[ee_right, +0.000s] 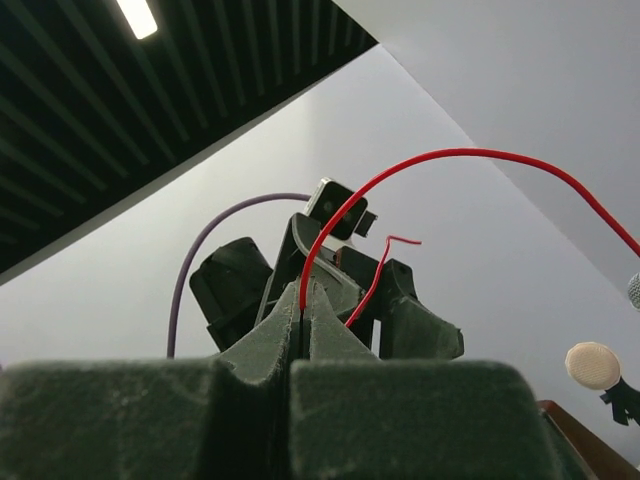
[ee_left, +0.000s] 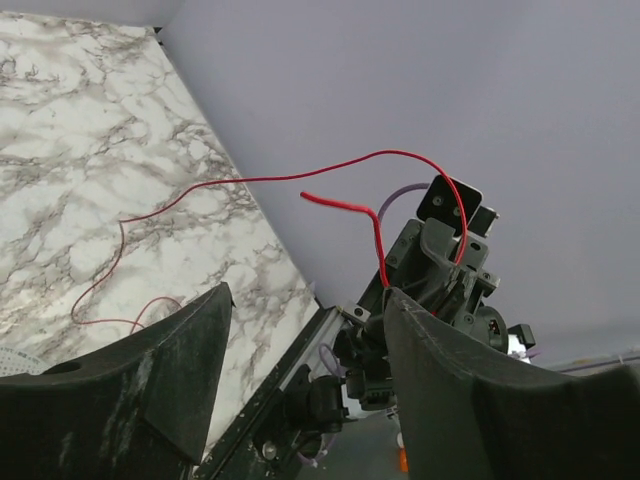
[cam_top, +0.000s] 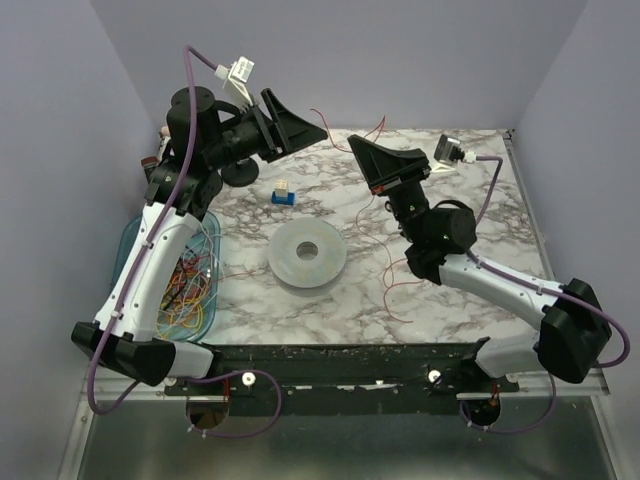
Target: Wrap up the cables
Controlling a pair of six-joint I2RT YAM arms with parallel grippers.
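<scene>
The right pincer [ee_right: 302, 300] is pressed together on the red cable [ee_right: 470, 152], raised near the far edge of the bench [cam_top: 300, 310]; the left pincer [ee_left: 308, 290] is spread, empty. If the left closes short, the springy cable could flick aside or slip free.

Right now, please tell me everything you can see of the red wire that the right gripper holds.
The red wire is very thin and flexible. The right gripper is shut on it near one end. A short bent end sticks out past the grip. The long part arches up through the air, then falls to the marble table, where it lies in a loose curve. The open left gripper does not hold it.
</scene>
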